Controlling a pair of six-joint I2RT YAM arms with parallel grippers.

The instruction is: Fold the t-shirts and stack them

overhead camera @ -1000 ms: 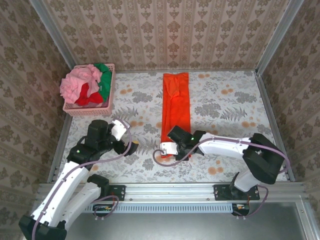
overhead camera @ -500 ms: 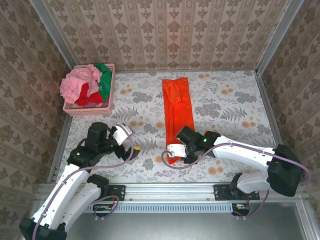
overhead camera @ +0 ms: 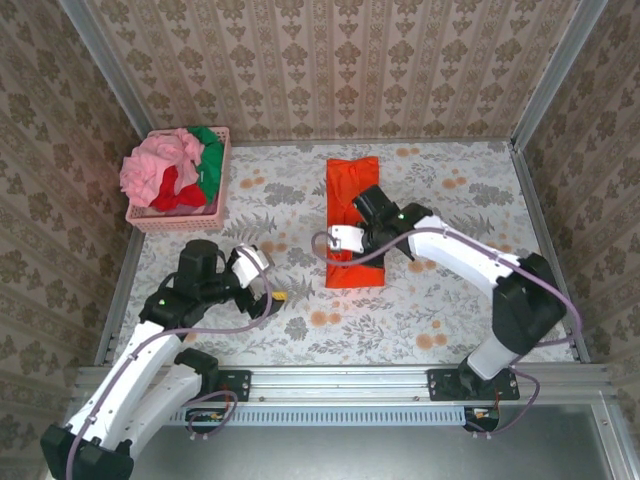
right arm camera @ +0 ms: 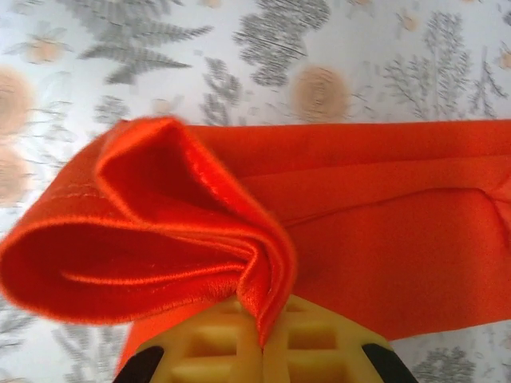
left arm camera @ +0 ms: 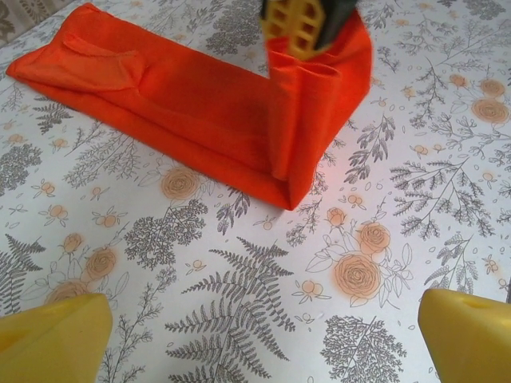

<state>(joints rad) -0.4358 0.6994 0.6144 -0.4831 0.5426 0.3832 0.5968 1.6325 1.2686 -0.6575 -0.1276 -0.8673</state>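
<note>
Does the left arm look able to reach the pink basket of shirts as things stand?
Probably yes. The left gripper is open and empty, only bare table lies between it and the pink basket, and the right gripper holds the orange t-shirt elsewhere.

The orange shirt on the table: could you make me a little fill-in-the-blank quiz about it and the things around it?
1. The t-shirt whose near end the right gripper pinches and holds doubled over the rest is ___ in colour.
2. The left gripper hovers above the table with its jaws ___.
3. The other shirts, pink, red and green, lie piled in the pink basket at the table's far ___ corner.

Missing words: orange; open; left.
</note>
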